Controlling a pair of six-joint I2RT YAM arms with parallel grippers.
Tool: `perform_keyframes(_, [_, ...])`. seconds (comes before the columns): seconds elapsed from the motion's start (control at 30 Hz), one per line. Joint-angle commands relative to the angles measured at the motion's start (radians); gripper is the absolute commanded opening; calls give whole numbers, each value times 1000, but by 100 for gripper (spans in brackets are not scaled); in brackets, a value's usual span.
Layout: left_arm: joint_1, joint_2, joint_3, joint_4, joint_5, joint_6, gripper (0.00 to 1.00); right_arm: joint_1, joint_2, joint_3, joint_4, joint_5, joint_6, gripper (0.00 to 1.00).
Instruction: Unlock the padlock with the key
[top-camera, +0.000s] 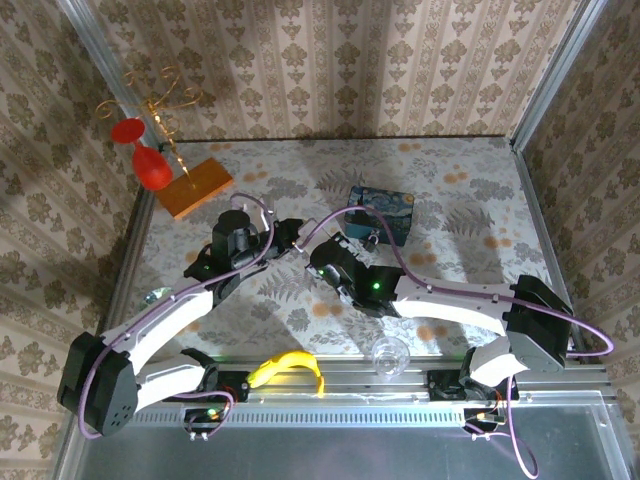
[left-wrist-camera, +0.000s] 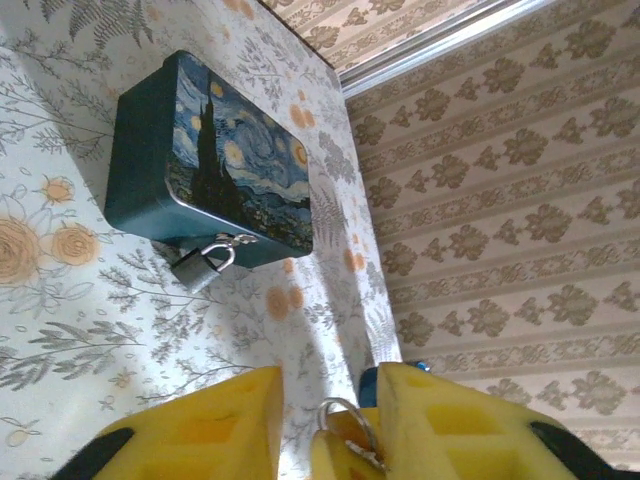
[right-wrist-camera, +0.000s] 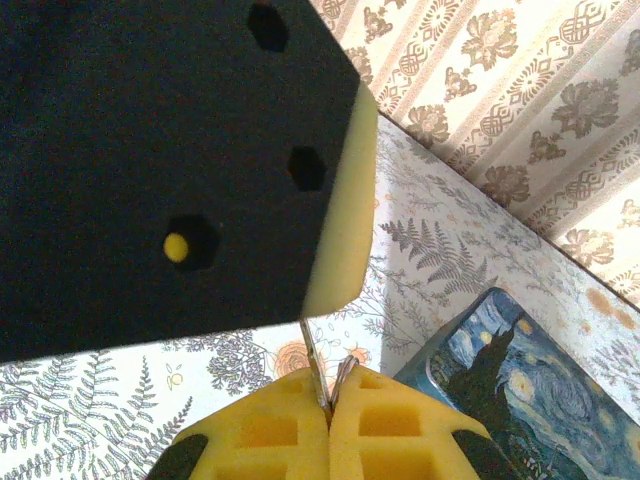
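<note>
Pinching key, right tool, padlock on tin

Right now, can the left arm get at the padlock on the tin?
Probably not: its fingers face the padlock, but the right gripper is between them; the right arm crowds close beside, too.

Papered booth around a fern-patterned table, in warm light.
The table has a pale cover printed with grey ferns and orange blooms. Behind it and on both sides rise walls in beige damask wallpaper. Slanting aluminium posts stand at the table's far corners, and a metal rail runs along its near edge.
</note>
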Motion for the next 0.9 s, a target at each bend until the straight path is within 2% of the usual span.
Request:
perform_keyframes(0.0, [-5, 11, -9, 40, -1, -20, 25, 9, 5, 37, 25, 39, -14, 0])
perform_keyframes(0.1, [-6, 23, -5, 53, 8, -24, 24, 9, 14, 42, 23, 41, -16, 0])
perform_keyframes(0.27, [-9, 46, -4, 74, 20, -32, 17, 9, 27, 50, 19, 48, -19, 0])
perform_keyframes(0.33, [-10, 55, -5, 85, 25, -37, 13, 9, 30, 52, 20, 49, -20, 0])
perform_keyframes(0.43, [-11, 61, -5, 90, 28, -38, 0, 9, 31, 52, 19, 50, -20, 0])
perform_keyframes(0.57, [-12, 59, -3, 85, 24, -22, 0, 9, 27, 47, 15, 52, -20, 2])
perform_keyframes(0.73, [-11, 37, 20, 27, 21, 84, 0, 7, -5, 35, -43, 8, 14, 34])
perform_keyframes(0.8, [-10, 19, 37, -12, 20, 150, 0, 0, -41, 20, -77, -53, 52, 43])
perform_keyframes(0.87, [-8, -3, 51, -49, 16, 217, 0, -15, -88, 3, -118, -151, 93, 48])
